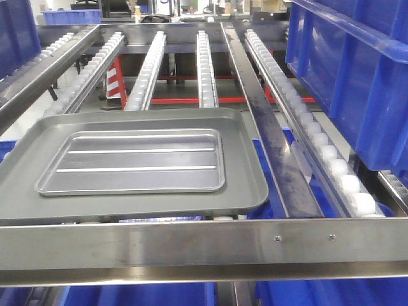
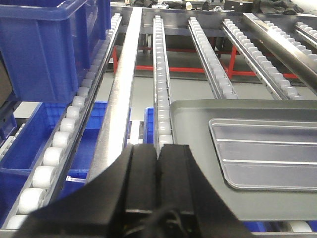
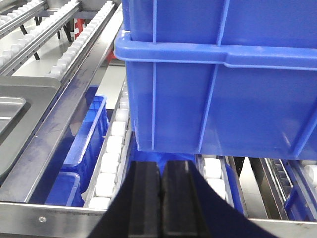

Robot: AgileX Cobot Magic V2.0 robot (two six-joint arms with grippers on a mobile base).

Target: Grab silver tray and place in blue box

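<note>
The silver tray (image 1: 134, 162), small and shiny with two long ridges, lies flat inside a larger dull dark-grey tray (image 1: 242, 172) on the roller rack. It also shows in the left wrist view (image 2: 267, 153), and its corner shows in the right wrist view (image 3: 7, 111). The blue box (image 1: 357, 76) stands on the rollers at the right, its ribbed wall close in front of the right gripper (image 3: 223, 74). My left gripper (image 2: 158, 148) is shut and empty, near the grey tray's left front corner. My right gripper (image 3: 162, 166) is shut and empty, just below the blue box's base. Neither gripper shows in the front view.
Rows of white rollers (image 1: 207, 70) and steel rails (image 1: 280, 153) run front to back. A steel crossbar (image 1: 191, 245) spans the front. A second blue crate (image 2: 49, 44) stands on the far left rollers. Smaller blue bins (image 3: 84, 144) sit below the rack.
</note>
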